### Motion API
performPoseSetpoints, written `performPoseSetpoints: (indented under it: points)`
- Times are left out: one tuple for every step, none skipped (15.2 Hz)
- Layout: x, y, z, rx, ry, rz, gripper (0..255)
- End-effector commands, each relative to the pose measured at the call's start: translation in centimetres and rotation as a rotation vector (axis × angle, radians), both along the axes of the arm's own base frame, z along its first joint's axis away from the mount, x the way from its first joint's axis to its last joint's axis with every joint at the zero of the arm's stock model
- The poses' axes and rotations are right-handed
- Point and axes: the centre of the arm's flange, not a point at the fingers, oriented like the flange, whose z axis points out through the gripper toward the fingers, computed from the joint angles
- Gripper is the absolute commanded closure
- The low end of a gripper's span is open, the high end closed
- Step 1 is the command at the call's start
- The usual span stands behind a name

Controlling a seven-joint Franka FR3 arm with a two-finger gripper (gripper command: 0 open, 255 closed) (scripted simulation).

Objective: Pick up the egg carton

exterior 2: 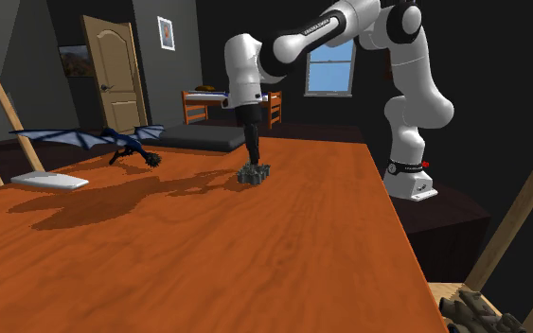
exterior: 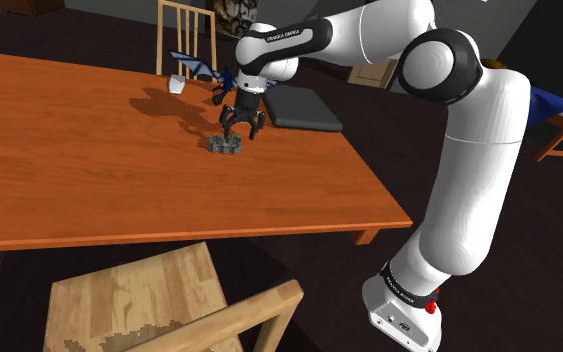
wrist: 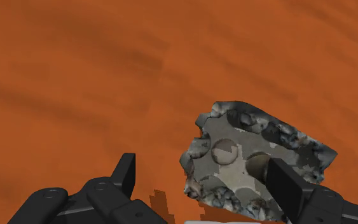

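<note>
Egg carton (exterior: 225, 145): small, mottled grey, lumpy, lying on the orange-brown wooden table (exterior: 69, 170), well in from the edges. Black gripper (exterior: 239, 130) hangs directly over it, pointing down; in the shoulder view the carton sits at about 7 o'clock from the fingertips, just beneath them. Second exterior view: gripper (exterior 2: 252, 161) comes down onto the top of the carton (exterior 2: 254, 174); contact cannot be judged there. Wrist view: fingers spread wide apart, carton (wrist: 254, 159) off-centre in the gap, close against one finger (wrist: 284, 184), which overlaps its edge, and well apart from the other; bare table between. Grip not closed on anything. Around the carton, shoulder view: dark grey flat slab (exterior: 304, 108) at 2 o'clock, near; small white object (exterior: 176, 86) at 11 o'clock; blue winged dragon figure (exterior: 197, 68) just to the right of that, towards the far edge. Wooden chair (exterior: 187, 30) behind the table at 12 o'clock; another pale wooden chair (exterior: 169, 310) at 6 o'clock, near the camera.
</note>
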Motion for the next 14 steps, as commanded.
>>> performPoseSetpoints:
  points:
    - [0.13, -0.12, -1.27, 0.0, -0.001, 0.0, 0]
    - [0.12, -0.12, -1.27, 0.0, -0.001, 0.0, 0]
    - [0.12, -0.12, -1.27, 0.0, -0.001, 0.0, 0]
    - [0.11, -0.14, -1.29, 0.0, -0.001, 0.0, 255]
    - [0.12, -0.12, -1.32, 0.0, -0.001, 0.0, 255]
    - [0.11, -0.14, -1.34, 0.0, -0.001, 0.0, 255]
    - [0.1, -0.15, -1.33, 0.0, -0.001, 0.0, 255]
    - [0.11, -0.13, -1.33, 0.0, -0.001, 0.0, 255]
    - [0.1, -0.14, -1.35, 0.0, -0.001, 0.0, 255]
    - [0.1, -0.15, -1.37, 0.0, -0.001, 0.0, 255]
    - [0.09, -0.17, -1.36, 0.0, -0.001, 0.0, 255]
    - [0.09, -0.18, -1.33, 0.0, -0.001, 0.0, 255]
    - [0.13, -0.12, -1.27, 0.0, -0.001, 0.0, 255]
    - [0.12, -0.12, -0.75, 0.0, -0.001, 0.0, 255]
